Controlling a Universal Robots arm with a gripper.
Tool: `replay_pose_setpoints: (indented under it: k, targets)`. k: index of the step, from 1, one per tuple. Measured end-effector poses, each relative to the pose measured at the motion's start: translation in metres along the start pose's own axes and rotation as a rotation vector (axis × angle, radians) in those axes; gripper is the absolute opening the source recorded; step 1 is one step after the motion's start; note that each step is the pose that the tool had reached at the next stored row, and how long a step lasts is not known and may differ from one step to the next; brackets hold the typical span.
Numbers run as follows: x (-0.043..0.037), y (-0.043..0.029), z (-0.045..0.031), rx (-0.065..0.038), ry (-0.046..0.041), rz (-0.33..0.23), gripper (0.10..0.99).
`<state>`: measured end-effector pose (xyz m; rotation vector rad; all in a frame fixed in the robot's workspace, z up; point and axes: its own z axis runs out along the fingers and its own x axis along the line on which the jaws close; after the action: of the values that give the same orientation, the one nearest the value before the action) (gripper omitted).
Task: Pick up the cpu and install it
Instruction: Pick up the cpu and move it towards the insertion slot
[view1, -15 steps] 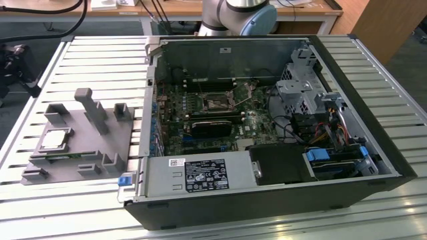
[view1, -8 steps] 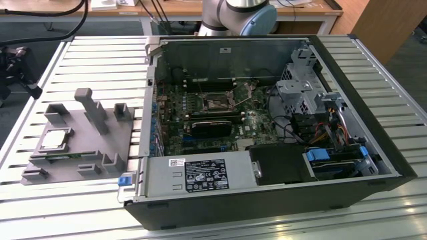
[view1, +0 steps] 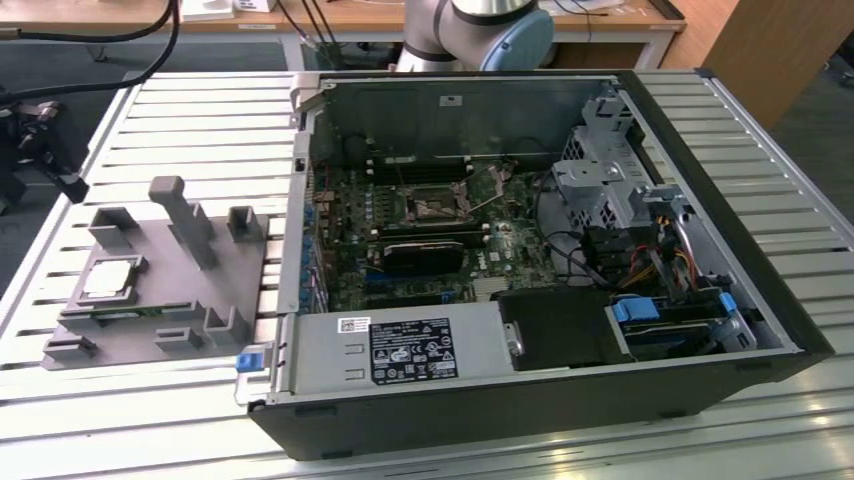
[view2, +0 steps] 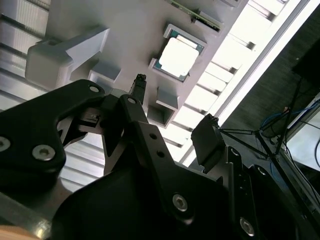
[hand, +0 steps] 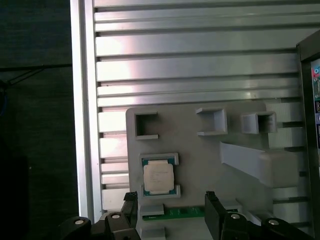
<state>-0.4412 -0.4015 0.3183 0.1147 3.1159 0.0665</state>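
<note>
The cpu is a small square chip with a silver top, lying flat in a framed recess of the grey tray on the exterior view's left. Both wrist views look down on the cpu from above. My gripper hangs over the tray, open, with nothing between its black fingers. The chip lies just beyond the fingertips, untouched. The black square socket sits on the motherboard inside the open computer case.
The tray carries upright pegs and a tall slanted post close to the chip. A green circuit strip lies in a slot beside the chip. The ribbed metal table ends in an edge near the tray.
</note>
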Motion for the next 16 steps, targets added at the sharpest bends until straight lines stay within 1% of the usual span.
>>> replay_pose_setpoints:
  k: [3,10,16]
  targets:
    - [-0.0001,-0.0014,0.0037,0.000,0.0007,0.000,0.647]
    - [-0.0001,-0.0065,0.0151,0.001,0.0234,-0.014,0.647]
    - [0.0001,-0.0073,0.0248,0.002,0.0370,-0.014,0.647]
